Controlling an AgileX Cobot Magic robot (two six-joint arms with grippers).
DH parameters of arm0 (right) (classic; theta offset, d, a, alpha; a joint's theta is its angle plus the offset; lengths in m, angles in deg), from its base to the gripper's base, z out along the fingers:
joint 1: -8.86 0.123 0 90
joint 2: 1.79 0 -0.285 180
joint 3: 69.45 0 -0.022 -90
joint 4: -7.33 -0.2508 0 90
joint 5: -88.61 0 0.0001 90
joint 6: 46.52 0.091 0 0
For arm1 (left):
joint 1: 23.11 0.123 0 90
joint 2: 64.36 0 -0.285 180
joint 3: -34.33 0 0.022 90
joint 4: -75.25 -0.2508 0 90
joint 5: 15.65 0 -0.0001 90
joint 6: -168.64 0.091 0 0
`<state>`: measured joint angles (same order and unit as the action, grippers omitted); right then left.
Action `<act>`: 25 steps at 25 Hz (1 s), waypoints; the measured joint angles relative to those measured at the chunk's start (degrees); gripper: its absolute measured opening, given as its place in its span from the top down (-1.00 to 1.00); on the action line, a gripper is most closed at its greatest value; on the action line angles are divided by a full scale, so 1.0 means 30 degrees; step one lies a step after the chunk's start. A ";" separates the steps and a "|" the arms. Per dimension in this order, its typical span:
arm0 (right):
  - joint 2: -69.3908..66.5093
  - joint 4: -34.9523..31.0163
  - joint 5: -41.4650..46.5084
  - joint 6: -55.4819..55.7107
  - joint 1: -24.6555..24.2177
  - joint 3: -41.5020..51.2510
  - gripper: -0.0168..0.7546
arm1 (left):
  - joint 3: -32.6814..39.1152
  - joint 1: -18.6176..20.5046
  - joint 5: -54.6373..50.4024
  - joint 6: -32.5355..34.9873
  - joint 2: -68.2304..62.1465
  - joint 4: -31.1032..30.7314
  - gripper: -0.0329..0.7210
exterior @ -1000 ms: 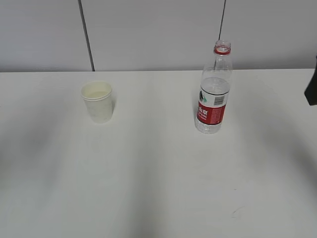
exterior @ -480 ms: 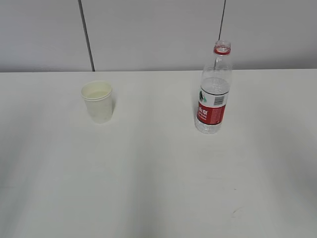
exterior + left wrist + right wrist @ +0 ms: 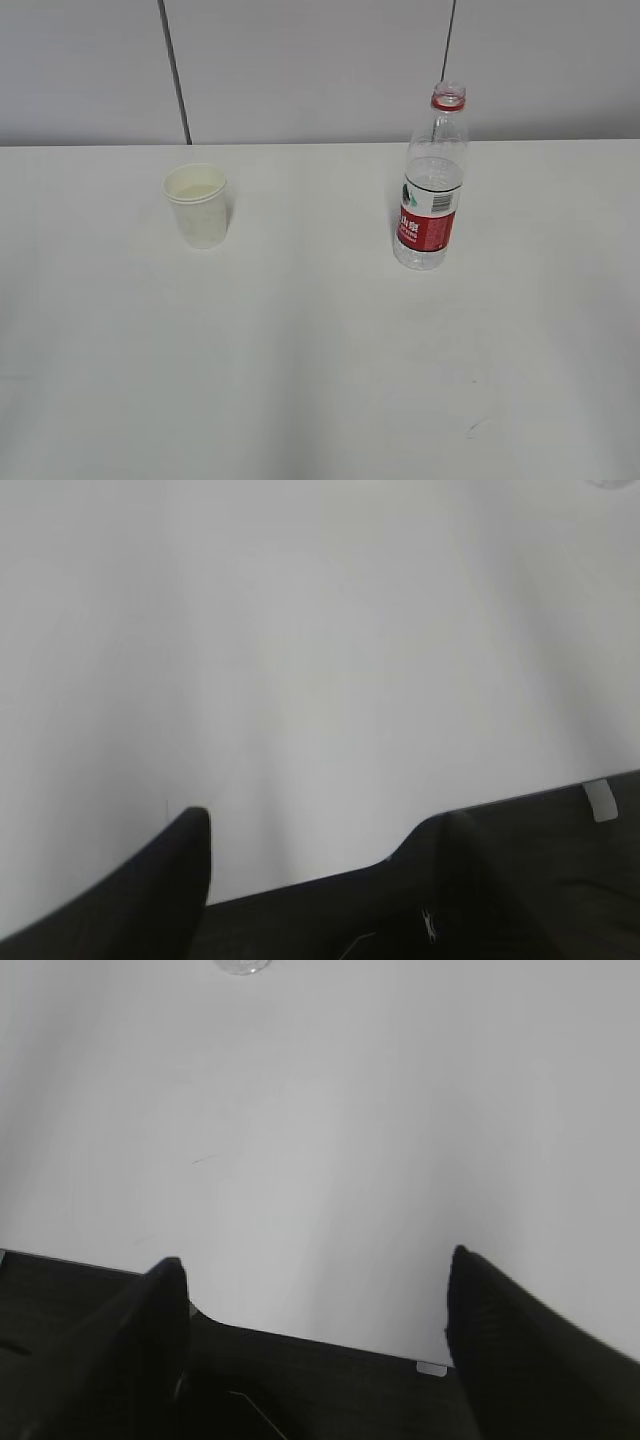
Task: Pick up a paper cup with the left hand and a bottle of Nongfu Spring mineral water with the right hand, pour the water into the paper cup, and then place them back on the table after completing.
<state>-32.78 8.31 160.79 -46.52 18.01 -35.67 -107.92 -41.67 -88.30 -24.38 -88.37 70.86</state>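
Note:
A white paper cup (image 3: 197, 205) stands upright on the white table (image 3: 300, 340) at the left. A clear bottle (image 3: 432, 185) with a red label and no cap stands upright at the right, with clear water (image 3: 434, 172) in it. Neither arm shows in the exterior view. In the left wrist view my left gripper (image 3: 320, 825) is open and empty over the table's near edge. In the right wrist view my right gripper (image 3: 315, 1278) is open and empty. The bottle's base (image 3: 241, 965) just shows at the top, far from the fingers.
A grey panelled wall (image 3: 320, 70) runs behind the table. The table's near edge and the dark space below it (image 3: 330, 1390) lie under both grippers. It also shows in the left wrist view (image 3: 520, 880).
A dark piece of the right arm at the right edge of the exterior view one second ago has left the view. The arm shadows on the table have faded. Cup and bottle have not moved.

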 joint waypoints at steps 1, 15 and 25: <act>0.0660 0.0043 0.0047 -0.0149 0.0000 0.0357 -0.57 | 0.0186 0.0000 0.0000 0.0201 0.0725 0.0043 -0.25; 0.6664 0.0045 -0.2459 -0.0683 0.0000 0.4292 -0.57 | 0.2700 0.0000 0.2496 0.2373 0.5439 0.1818 -0.25; 0.6851 0.0071 -0.2306 -0.0975 0.0000 0.4936 -0.57 | 0.3085 -0.0008 0.3101 0.2508 0.5439 0.1824 -0.25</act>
<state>-12.23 8.52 153.87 -49.44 18.01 -20.86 -98.67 -41.69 -79.00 -16.86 -72.06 76.33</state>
